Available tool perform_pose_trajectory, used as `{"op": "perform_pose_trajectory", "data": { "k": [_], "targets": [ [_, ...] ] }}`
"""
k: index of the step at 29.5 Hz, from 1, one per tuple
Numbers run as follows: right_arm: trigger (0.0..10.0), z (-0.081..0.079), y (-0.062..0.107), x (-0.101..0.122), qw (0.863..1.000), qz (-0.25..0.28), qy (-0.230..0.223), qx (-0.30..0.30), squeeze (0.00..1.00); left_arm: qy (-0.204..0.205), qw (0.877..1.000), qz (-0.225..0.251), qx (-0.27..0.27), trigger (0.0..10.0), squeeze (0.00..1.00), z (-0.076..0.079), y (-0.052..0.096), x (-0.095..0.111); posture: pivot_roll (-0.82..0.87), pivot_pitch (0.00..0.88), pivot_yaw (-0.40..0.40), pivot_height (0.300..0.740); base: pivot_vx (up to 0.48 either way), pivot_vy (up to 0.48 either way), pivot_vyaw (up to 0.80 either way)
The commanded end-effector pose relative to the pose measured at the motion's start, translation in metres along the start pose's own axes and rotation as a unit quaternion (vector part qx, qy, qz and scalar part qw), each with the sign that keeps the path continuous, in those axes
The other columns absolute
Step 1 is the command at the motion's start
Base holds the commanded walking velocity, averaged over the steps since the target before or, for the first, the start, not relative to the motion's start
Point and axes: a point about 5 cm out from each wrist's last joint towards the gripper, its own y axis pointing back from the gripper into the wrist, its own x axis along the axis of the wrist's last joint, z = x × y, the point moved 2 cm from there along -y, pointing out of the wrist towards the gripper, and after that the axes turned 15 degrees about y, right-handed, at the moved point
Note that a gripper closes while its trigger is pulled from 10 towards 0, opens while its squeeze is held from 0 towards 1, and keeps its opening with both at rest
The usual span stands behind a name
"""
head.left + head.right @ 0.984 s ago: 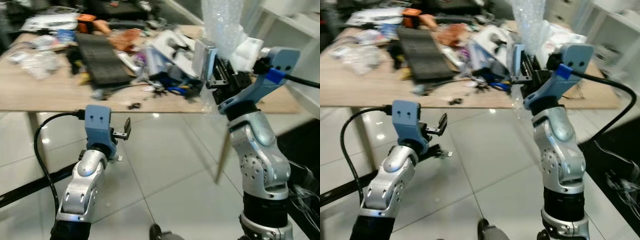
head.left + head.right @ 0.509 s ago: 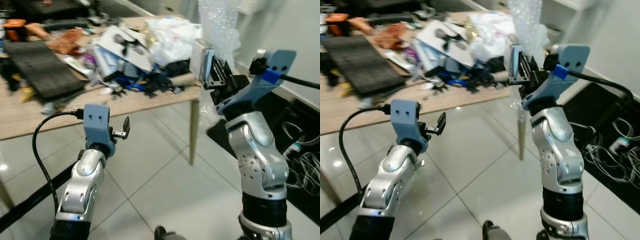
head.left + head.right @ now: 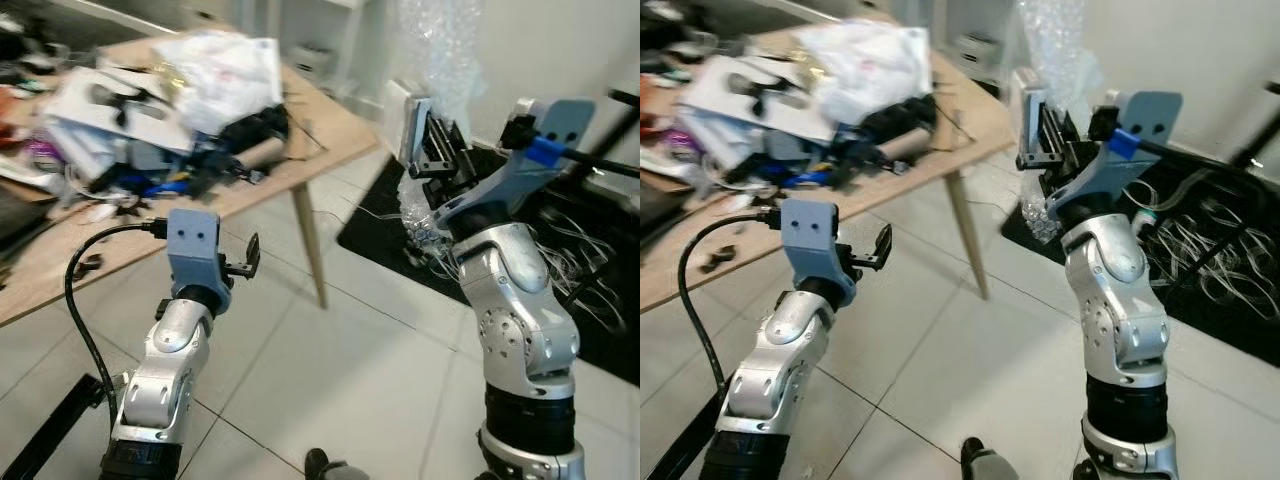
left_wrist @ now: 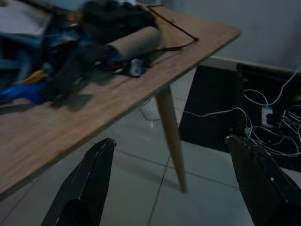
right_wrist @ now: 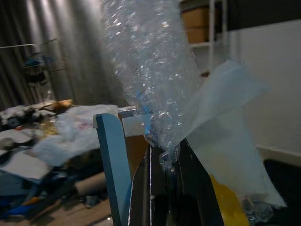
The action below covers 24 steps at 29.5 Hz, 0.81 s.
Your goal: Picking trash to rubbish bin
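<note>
My right gripper (image 3: 428, 150) is raised at chest height and shut on a bundle of trash. A long piece of clear bubble wrap (image 3: 440, 50) stands up out of it, and a flat grey card piece with a blue edge (image 3: 408, 122) sits beside it. In the right wrist view the bubble wrap (image 5: 150, 70) is pinched between the fingers, along with a white sheet (image 5: 225, 122), and the blue-edged card (image 5: 115, 165) is outside the left finger. My left gripper (image 3: 250, 262) is held out low in front. Its fingers (image 4: 96, 181) are open with nothing between them.
A wooden table (image 3: 330, 125) at the left is piled with bags, papers and a cardboard tube (image 4: 134, 41). Its corner leg (image 3: 308, 250) stands on the white tiled floor. A black mat with tangled cables (image 3: 590, 260) lies to the right. White shelves (image 3: 320, 40) stand behind.
The camera has turned right, so the table has slid to the left of the picture and the black mat with cables has come into view. Both arms hold the same pose, trash still gripped.
</note>
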Motion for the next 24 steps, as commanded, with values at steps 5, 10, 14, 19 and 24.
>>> {"op": "perform_pose_trajectory", "data": {
  "k": [5, 10, 14, 19, 24],
  "targets": [
    [10.0, 0.001, 0.003, -0.002, 1.0, -0.003, 0.001, -0.002, 0.0, -0.003, 1.0, -0.011, 0.005, 10.0, 0.0, -0.003, 0.002, -0.006, 0.0, 0.204, -0.011, 0.74, 0.0, 0.0, -0.8],
    [10.0, 0.001, 0.003, -0.002, 1.0, -0.004, 0.0, -0.002, 0.0, -0.002, 1.0, -0.01, 0.003, 10.0, 0.0, -0.002, 0.001, -0.005, 0.0, 0.203, -0.008, 0.74, 0.0, 0.0, -0.8],
    [10.0, 0.0, 0.005, -0.004, 1.0, -0.007, 0.0, -0.002, 0.0, -0.004, 1.0, -0.01, 0.002, 10.0, 0.0, -0.002, 0.001, -0.005, 0.0, 0.203, -0.008, 0.74, 0.0, 0.0, -0.8],
    [10.0, 0.002, 0.009, -0.013, 1.0, -0.024, -0.014, -0.014, 0.0, -0.006, 1.0, -0.007, 0.004, 10.0, 0.0, -0.003, 0.001, -0.005, 0.0, 0.196, -0.007, 0.74, 0.0, 0.0, -0.8],
    [10.0, 0.004, 0.011, -0.017, 0.999, -0.031, -0.013, -0.019, 0.0, -0.004, 1.0, -0.005, 0.004, 10.0, 0.0, -0.003, 0.002, -0.004, 0.01, 0.19, -0.007, 0.74, 0.0, 0.0, -0.8]
  ]
}}
